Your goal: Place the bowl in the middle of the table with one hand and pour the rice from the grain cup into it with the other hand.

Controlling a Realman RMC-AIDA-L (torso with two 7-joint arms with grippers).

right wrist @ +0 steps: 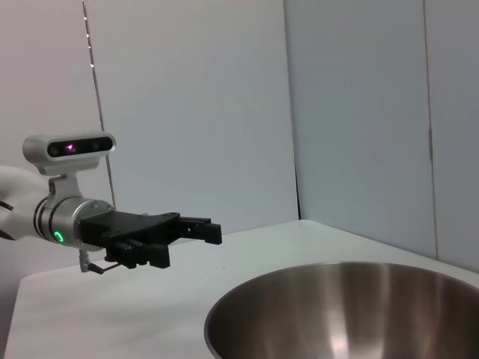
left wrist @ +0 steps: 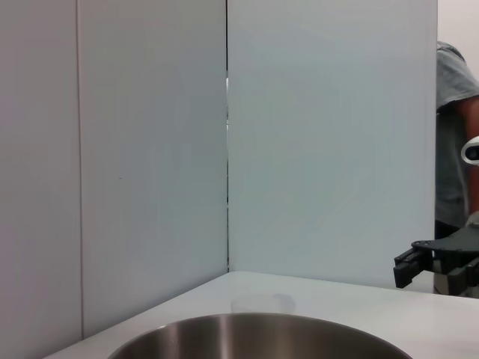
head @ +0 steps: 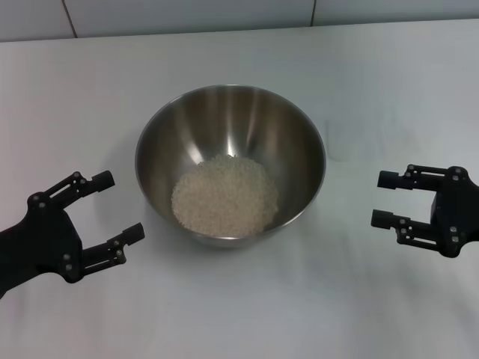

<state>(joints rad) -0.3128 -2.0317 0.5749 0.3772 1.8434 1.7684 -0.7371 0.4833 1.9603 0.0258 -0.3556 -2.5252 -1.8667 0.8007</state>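
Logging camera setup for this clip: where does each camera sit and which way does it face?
Head: above, facing down at the table, bowl of rice; left gripper and right gripper show, jaws open.
Left wrist: low beside the bowl, facing across; shows the right gripper.
Right wrist: low opposite, facing back; shows the left gripper.
Shared: all three see the bowl.

You are looking at a robot test bench, not a kitchen: a plain white table (head: 239, 314) is sitting inside bare pale partition panels (left wrist: 150, 149), and a person (left wrist: 456, 134) is standing at three o'clock beyond the panels.
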